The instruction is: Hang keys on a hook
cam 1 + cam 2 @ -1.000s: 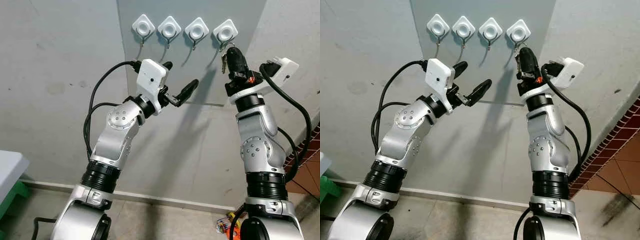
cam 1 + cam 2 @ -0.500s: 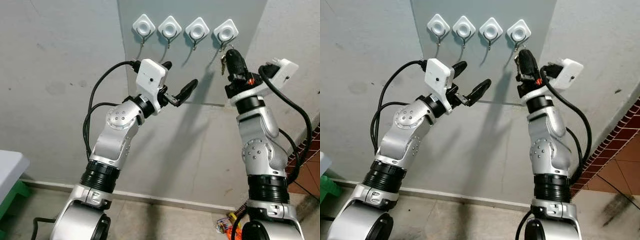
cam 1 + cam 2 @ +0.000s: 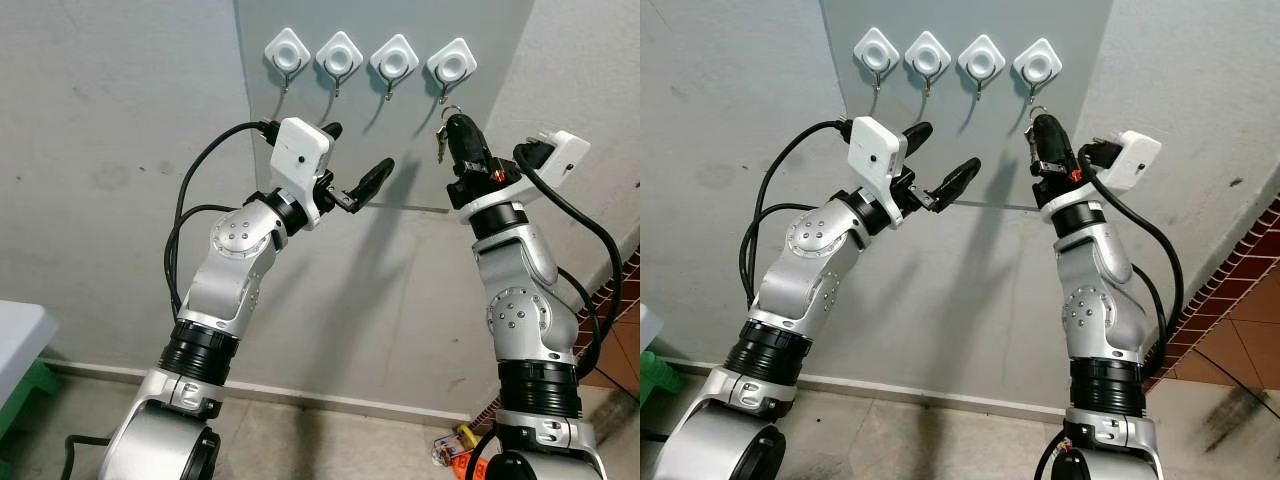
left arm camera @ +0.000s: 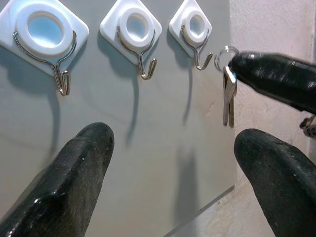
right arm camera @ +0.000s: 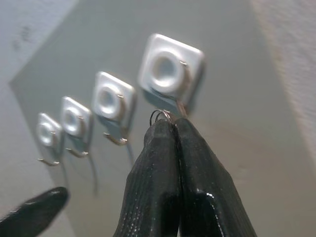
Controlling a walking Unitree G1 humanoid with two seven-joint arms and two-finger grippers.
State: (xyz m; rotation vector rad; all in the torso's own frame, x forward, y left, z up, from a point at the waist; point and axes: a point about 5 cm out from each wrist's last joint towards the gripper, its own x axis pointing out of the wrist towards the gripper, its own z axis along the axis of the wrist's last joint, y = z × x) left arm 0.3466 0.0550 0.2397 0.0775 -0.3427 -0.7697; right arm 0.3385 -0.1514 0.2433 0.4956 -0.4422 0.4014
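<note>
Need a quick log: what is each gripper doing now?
Left gripper: open, holding nothing.
Right gripper: shut on the keys, below the rightmost hook.

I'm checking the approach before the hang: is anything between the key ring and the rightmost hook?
Nothing visible. The right gripper is shut on the keys, whose ring sits just below the rightmost hook. The left gripper is off to the side, open.

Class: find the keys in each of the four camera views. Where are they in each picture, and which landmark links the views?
Left eye view: keys upper right, held by the right gripper.
Right eye view: right of centre, near the top.
Left wrist view: right of centre.
Right wrist view: ring above the shut fingertips.
Shared landmark: the rightmost hook, close by the keys.
</note>
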